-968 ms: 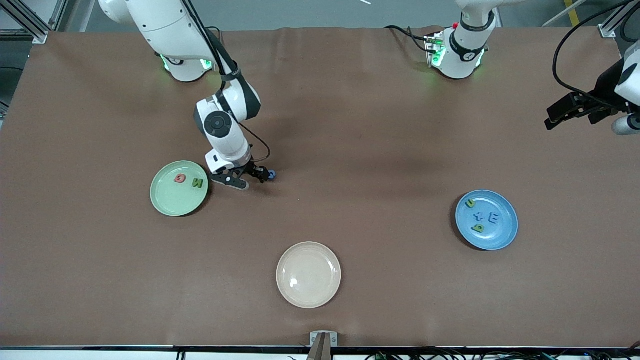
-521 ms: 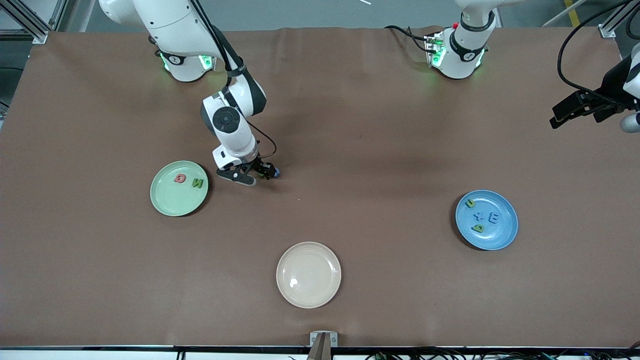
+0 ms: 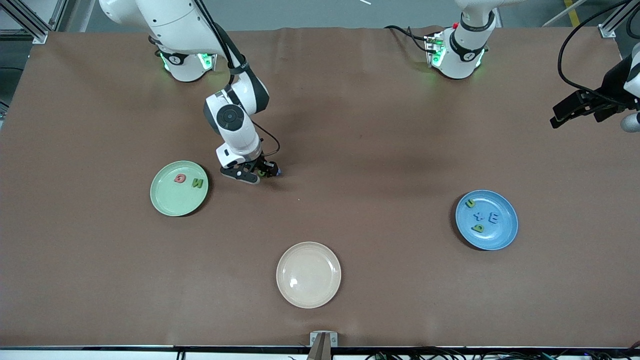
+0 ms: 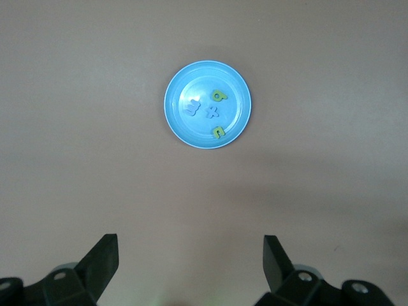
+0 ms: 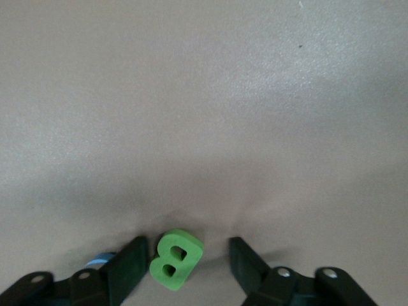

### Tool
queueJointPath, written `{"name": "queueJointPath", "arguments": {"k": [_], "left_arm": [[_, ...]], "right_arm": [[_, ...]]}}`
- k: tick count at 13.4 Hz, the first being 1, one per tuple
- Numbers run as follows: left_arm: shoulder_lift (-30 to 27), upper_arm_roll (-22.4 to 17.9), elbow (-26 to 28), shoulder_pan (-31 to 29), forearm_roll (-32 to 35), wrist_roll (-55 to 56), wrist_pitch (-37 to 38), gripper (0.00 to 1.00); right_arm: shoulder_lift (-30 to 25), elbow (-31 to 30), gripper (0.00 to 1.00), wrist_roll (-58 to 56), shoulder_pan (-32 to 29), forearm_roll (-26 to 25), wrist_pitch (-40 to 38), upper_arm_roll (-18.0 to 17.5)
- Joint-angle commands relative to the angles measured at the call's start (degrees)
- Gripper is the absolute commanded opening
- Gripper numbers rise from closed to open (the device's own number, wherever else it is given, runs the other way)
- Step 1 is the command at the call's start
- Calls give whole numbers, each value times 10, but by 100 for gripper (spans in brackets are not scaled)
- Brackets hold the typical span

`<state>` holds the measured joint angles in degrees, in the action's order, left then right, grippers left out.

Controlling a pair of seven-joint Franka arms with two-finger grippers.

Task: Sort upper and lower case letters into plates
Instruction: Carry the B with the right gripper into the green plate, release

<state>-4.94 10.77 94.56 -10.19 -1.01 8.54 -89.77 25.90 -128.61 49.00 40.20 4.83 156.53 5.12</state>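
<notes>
Right wrist view: right pincer (image 5: 185,258) low over the desk (image 3: 380,130), fingers spread apart, a green letter B (image 5: 176,260) lying between them, one finger just beside it, the other a little apart. A sliver of a blue letter (image 5: 101,260) shows by one finger; its shape cannot be told.

Front view: the right pincer (image 3: 260,173) sits beside the mint plate (image 3: 167,202), toward the desk's middle.

- Mint plate: holds a red letter (image 3: 179,178) and a green letter (image 3: 198,183).
- Blue plate (image 3: 505,235), toward the left arm's end: holds four letters (image 3: 480,216), green and blue.
- Cream plate (image 3: 308,295), nearest the front camera: nothing seen in it.
- Left pincer (image 4: 190,260): released, fingers wide apart, high near the desk's edge at the left arm's end; that arm waits.

Step in hand, as judged: picking up the green B, grasp not yet made. Six letters already lie in plates; the B and the blue piece remain on the desk.

Next move, as judged: fingers to shut squarely on the B without catching the blue piece, then a lift and carry to whichever plate holds the capitals.
</notes>
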Motion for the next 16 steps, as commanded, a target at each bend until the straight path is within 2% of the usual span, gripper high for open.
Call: {"name": "queueJointPath", "arguments": {"k": [1,2,3,5,10,16], "left_arm": [[-9,0,4,-6,-12,-18,4,100],[-9,0,4,-6,-12,-18,4,100],[-10,0,4,-6,-12,-18,4,100],[-9,0,5,-6,-12,-18,3,100],[-9,0,5,-5,-12,-18,4,100],[-9,0,6,-5,-12,-18,4,100]], "right_arm": [[2,-8,16,16,5,-5,-8,-1],[2,-8,4,14,1,-5,-9,-1],[0,-8,0,7,-2,-5,-9,0],[-17,-6,0,-27,-21,-5,-14,2],[-81,52,0,-186,-130,-6,-195,2],[-82,57,0,-417,-281,-7,-201,2]]}}
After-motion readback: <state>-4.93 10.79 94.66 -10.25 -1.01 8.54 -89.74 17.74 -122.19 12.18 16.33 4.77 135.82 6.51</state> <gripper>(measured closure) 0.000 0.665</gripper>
